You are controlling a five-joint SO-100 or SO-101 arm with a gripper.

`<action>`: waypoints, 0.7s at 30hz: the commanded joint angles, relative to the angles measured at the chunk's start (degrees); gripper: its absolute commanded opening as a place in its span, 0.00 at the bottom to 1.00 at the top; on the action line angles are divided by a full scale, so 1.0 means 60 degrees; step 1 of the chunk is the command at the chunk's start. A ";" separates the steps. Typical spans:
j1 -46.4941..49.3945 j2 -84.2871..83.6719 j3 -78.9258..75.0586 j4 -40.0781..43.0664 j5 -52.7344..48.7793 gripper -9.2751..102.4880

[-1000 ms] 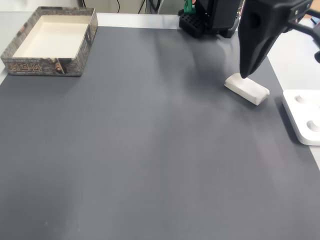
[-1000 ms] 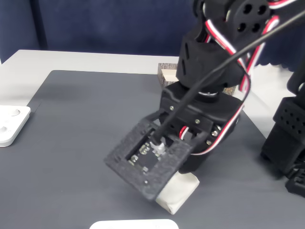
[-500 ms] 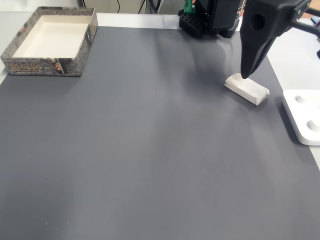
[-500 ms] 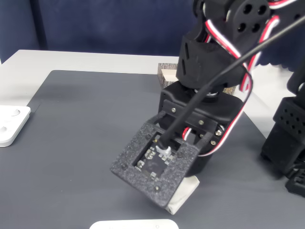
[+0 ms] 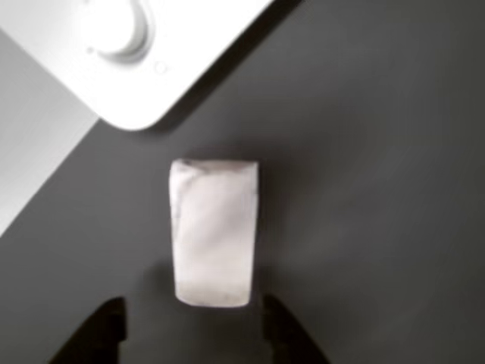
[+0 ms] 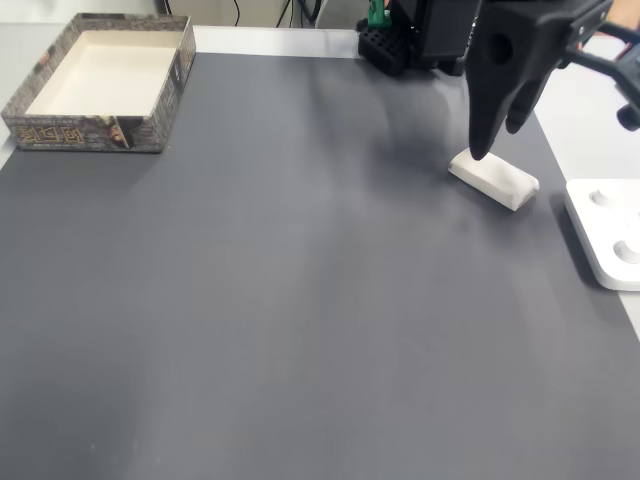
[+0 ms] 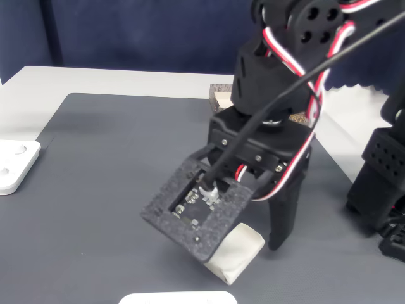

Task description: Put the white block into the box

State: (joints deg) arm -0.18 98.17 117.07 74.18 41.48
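White block (image 5: 213,231) on the dark mat, gripper (image 5: 195,334) poised over its far end.

The block lies flat near the white device (image 6: 606,232), well apart from the box (image 6: 100,80) at the mat's far corner. The gripper's 2 fingers are spread, 1 on each side of the block's end, not yet touching it. Risk: closing so near the end may pivot or squeeze out the chalky block, or a descending fingertip may nudge it toward the device.

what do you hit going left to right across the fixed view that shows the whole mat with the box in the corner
the box → the pincer over the far end of the white block → the flat white device at the right edge
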 commanded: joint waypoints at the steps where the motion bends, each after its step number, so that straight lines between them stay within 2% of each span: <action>1: 0.0146 -0.0117 -0.0630 -0.0146 0.0381 0.37; 8: 0.0103 -0.0483 -0.0850 -0.0293 0.0542 0.39; 21: 0.0352 -0.0835 -0.0864 -0.0703 0.0688 0.34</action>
State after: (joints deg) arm 0.88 93.16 114.52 70.75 45.44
